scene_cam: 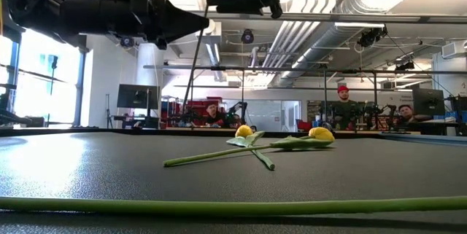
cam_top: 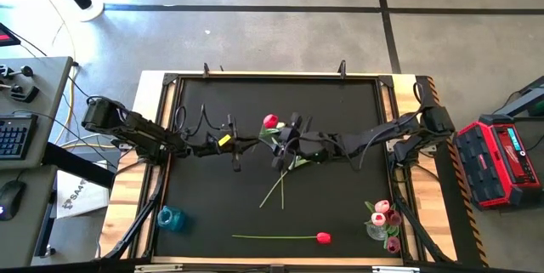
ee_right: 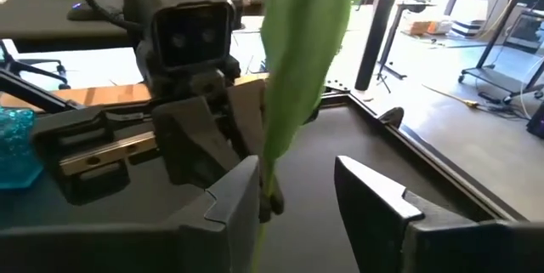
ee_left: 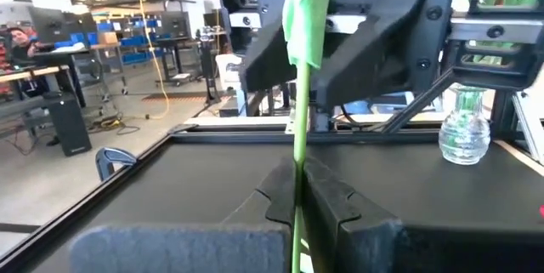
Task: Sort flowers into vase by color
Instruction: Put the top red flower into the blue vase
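Tulip (cam_top: 270, 122) between both grippers, mid-table

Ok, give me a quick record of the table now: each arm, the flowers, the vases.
left gripper: mid-table, jaws shut on the held tulip's stem
right gripper: facing it, jaws apart around the same stem
held tulip: red head, raised off the table
yellow tulips: two, lying crossed mid-table
loose red tulip: lying flat
clear vase: right arm's side, holds pink tulips
blue vase: left arm's side, no flowers seen
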Motion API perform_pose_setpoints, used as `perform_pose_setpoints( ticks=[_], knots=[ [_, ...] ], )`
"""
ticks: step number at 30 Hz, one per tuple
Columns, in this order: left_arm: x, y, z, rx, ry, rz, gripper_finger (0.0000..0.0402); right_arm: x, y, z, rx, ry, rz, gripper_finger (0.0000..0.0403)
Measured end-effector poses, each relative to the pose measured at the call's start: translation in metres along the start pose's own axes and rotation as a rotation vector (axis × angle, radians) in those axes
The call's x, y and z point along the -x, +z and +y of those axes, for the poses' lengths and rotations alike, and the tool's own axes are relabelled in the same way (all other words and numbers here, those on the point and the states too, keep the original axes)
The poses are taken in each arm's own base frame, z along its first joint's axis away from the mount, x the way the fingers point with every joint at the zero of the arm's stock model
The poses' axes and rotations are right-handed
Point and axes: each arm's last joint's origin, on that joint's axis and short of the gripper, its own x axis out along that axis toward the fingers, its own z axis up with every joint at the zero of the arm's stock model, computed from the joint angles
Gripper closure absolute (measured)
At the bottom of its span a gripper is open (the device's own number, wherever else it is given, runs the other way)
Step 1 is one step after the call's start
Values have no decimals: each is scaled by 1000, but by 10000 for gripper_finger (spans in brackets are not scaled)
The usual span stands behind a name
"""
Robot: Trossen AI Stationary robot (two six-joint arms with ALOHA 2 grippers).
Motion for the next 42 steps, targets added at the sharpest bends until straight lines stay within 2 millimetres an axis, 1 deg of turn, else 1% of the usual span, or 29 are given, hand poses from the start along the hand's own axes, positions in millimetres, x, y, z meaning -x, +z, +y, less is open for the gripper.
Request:
perform_pose_setpoints(
  ticks=[3, 7, 9, 13, 16, 21, 24, 28, 34, 38, 42],
  knots=[
    [0, 0, 0, 4, -2, 0, 401, 0, 1, 0, -6, 15, -5, 284],
    [1, 0, -3, 7, -11, 0, 401, -1, 1, 1, -11, 87, -7, 322],
    [1, 0, -3, 2, -13, 0, 401, -1, 1, 1, -13, 101, -6, 334],
    [-2, 3, -4, -4, -28, -8, 401, -2, 1, -1, -13, 96, -6, 344],
    [-5, 6, -6, -45, -73, -9, 401, -3, 1, -3, -11, 107, 2, 351],
    [-9, 6, -7, -57, -92, 18, 401, -3, -1, -2, 24, 126, 16, 395],
    [-9, 5, -7, -59, -100, 32, 396, -3, -2, -2, 28, 126, 22, 396],
    [-9, 3, -9, -83, -147, 52, 374, -3, -6, -2, 53, 137, 65, 400],
    [-9, 1, -8, -85, -132, 66, 315, -5, -14, -8, 67, 170, 145, 402],
    [-8, 1, -8, -71, -126, 68, 279, -7, -15, -12, 64, 218, 168, 402],
    [-8, 1, -9, -55, -146, 56, 254, -8, -15, -15, 51, 321, 184, 402]
  ],
)
